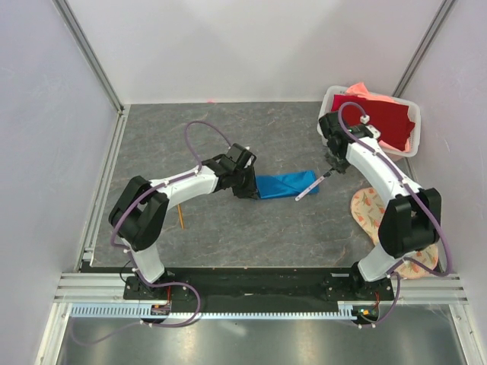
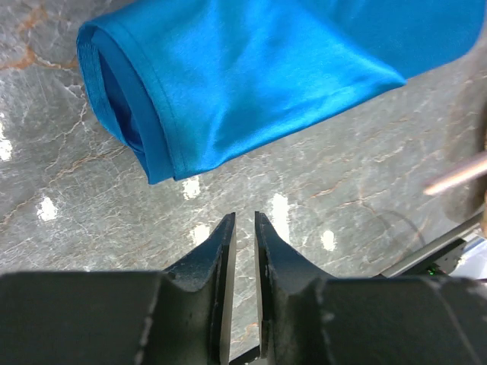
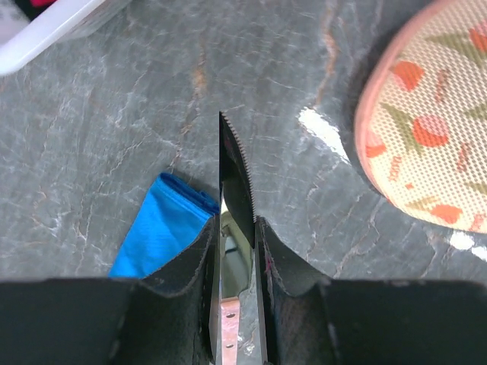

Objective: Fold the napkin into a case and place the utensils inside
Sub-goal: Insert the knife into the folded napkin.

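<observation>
Case (image 1: 285, 185) lengthwise left-right; utensil (image 1: 310, 188) in clamped right gripper (image 3: 237, 222), handle toward it; left gripper (image 2: 244, 220) barely ajar, empty.

We counted two arms and two hands: one left hand (image 1: 251, 185) and one right hand (image 1: 329, 171). There was one blue napkin (image 1: 285, 185). Of utensils we found two: one pale stick (image 1: 310, 188) and one orange stick (image 1: 181, 217). We counted one white basket (image 1: 329, 97) and two other cloths, one dark red cloth (image 1: 377, 118) and one salmon-pink cloth (image 1: 364, 91). We made out one floral mat (image 1: 369, 207) for certain. A second patterned patch showed behind the right arm, and we could not tell whether it was another mat. There was one table (image 1: 228, 137).
</observation>
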